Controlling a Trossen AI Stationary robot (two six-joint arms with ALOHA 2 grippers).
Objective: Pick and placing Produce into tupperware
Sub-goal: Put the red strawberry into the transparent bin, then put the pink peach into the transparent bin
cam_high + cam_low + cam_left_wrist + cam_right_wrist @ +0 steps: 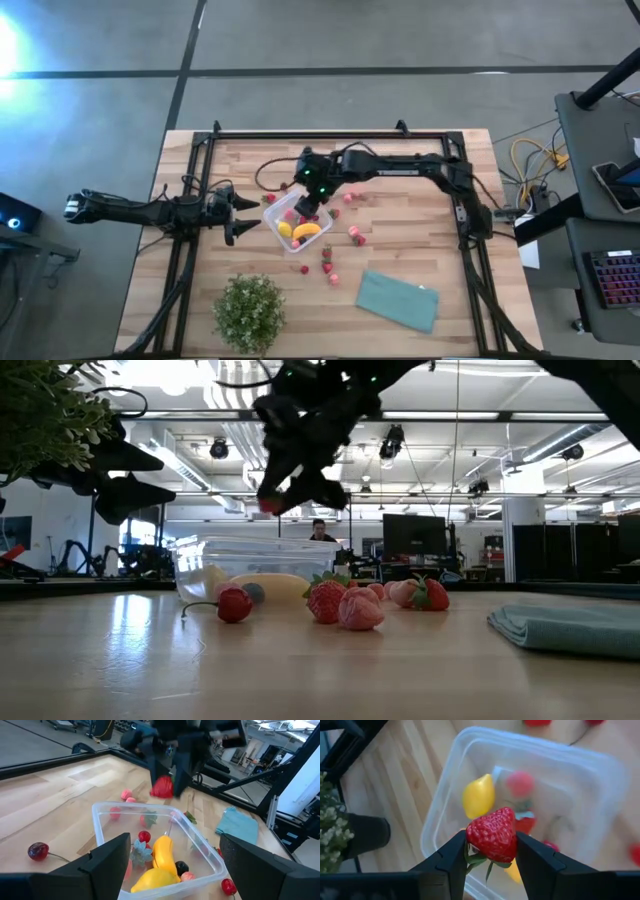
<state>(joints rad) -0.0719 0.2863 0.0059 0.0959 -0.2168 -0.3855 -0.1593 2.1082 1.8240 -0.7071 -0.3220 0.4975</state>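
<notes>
Right gripper [491,851] pinches a strawberry [492,835] between its fingers, hanging above the clear container [298,225] mid-table, over its far edge. Placing is in hand; next, I judge, the fingers must part so the berry drops in beside the banana [305,232]. Left gripper [243,217] waits wide, just left of the container.

Grey concrete floor [350,40] (glossy), ceiling lamps [220,450]

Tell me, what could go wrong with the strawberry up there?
The right tool holds a strawberry above the clear box. If it lets go off-centre, the berry might hit the rim and roll onto the table. It could also bounce off the banana already inside. The open left tool waits beside the box and might nudge it.
</notes>
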